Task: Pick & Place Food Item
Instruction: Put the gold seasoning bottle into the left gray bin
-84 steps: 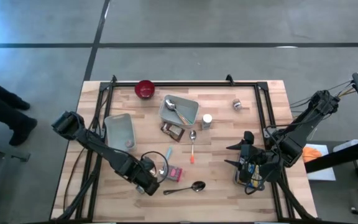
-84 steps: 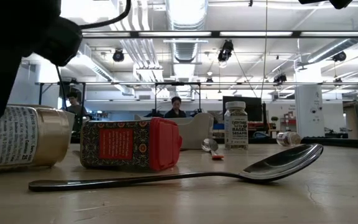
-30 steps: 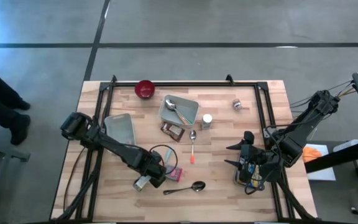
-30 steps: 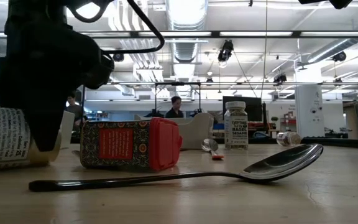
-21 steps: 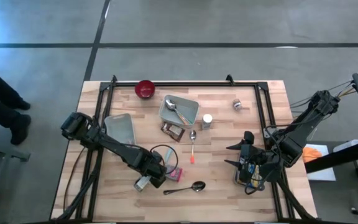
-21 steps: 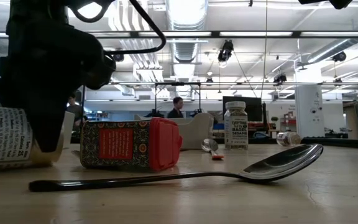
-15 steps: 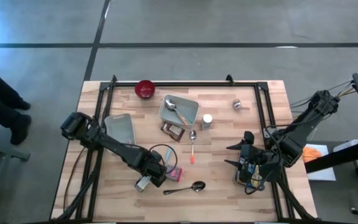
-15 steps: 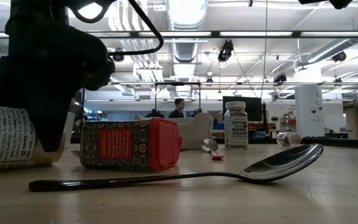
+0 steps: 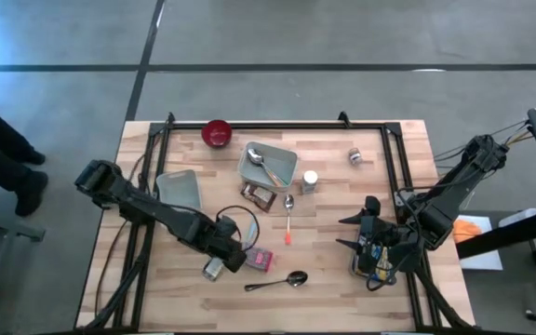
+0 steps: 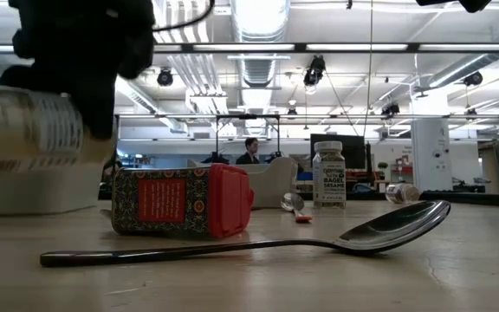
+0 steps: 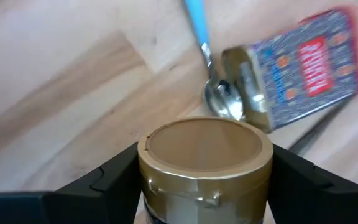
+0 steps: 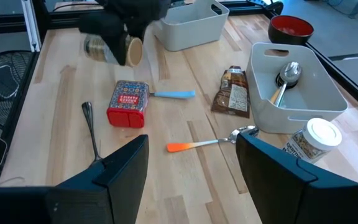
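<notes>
A jar with a gold lid and a printed label [image 11: 205, 155] hangs above the table's near left part, with my left gripper [image 9: 220, 261] shut on it. It also shows in the low view [image 10: 26, 130] and the right wrist view [image 12: 114, 48]. Beside it a red-capped spice tin [image 9: 259, 260] lies on its side on the wood. A blue-handled spoon [image 12: 166, 94] lies just behind the tin. My right gripper [image 9: 370, 240] waits open, raised over the table's right side, with nothing between its fingers. My left gripper pinches the jar's round side just below the gold lid [image 11: 151, 186] between its two fingers [image 11: 114, 177]. The fingers come steeply from above, across the jar. The jar lies roughly level in the hold, slightly tilted, lifted clear of the table.
A dark spoon [image 9: 277, 280] lies near the front edge. An orange-handled spoon [image 9: 288, 221], a snack packet [image 9: 259, 194] and a white-lidded jar [image 9: 310, 181] are mid-table. Farther back stand a grey bin with a spoon in it [image 9: 282, 172], another grey bin [image 9: 179, 194] and a red bowl [image 9: 217, 133].
My left gripper has risen with the jar and tipped a little. The jar, which lay on the table beside the red tin, now hangs clear of the wood, slightly tilted. The tin and the spoons have stayed where they were.
</notes>
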